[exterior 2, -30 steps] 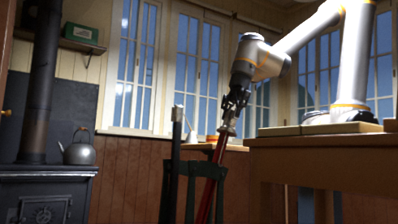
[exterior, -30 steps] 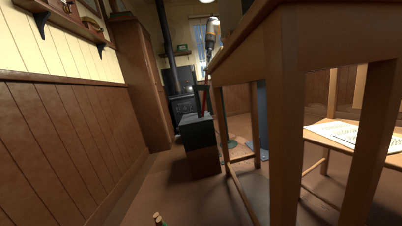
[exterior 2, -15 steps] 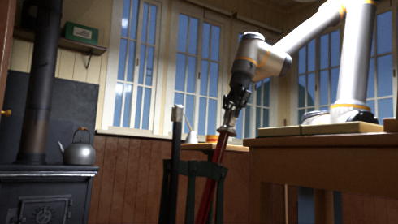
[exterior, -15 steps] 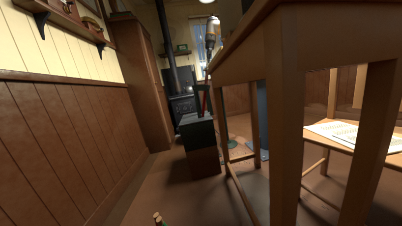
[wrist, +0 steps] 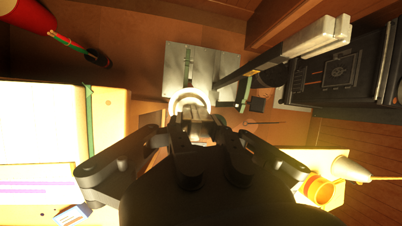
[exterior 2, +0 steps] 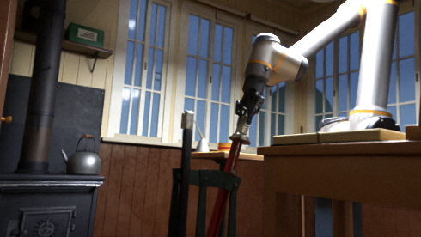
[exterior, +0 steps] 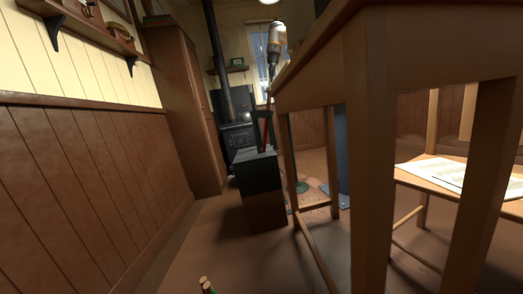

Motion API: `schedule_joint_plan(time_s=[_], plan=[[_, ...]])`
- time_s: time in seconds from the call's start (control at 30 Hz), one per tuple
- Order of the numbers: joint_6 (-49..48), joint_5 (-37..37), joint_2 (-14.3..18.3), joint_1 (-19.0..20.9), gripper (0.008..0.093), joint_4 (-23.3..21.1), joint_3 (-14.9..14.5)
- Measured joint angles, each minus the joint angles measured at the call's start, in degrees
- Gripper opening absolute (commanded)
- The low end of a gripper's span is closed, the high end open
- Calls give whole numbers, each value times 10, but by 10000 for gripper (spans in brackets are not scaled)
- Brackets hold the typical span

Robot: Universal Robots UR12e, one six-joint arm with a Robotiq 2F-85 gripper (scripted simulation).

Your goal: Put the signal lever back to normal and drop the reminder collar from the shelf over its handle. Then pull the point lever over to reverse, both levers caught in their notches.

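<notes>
The red signal lever (exterior 2: 224, 184) leans to the right out of the dark lever frame (exterior: 258, 172), and its steel handle (wrist: 194, 112) pokes up between my fingers. My gripper (exterior 2: 245, 118) sits over the top of that handle and has closed on it. The black point lever (exterior 2: 186, 171) stands upright just left of it, capped with a pale grip (wrist: 317, 31). The yellow reminder collar (wrist: 320, 191) with its red band rests on a shelf to the right of my wrist.
The wooden desk (exterior: 384, 73) edge stands close beside the levers. A black stove (exterior 2: 47, 202) with a kettle (exterior 2: 83, 161) fills the left corner. A pale cone (wrist: 350, 170) lies by the collar. Papers (wrist: 36, 121) cover the desk on the left.
</notes>
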Motion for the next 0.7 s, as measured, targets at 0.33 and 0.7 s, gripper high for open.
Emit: schedule_joint_plan(time_s=[0.33, 0.7], plan=[[0, 0, 0, 0, 262, 0, 0], [0, 0, 0, 0, 152, 0, 0]])
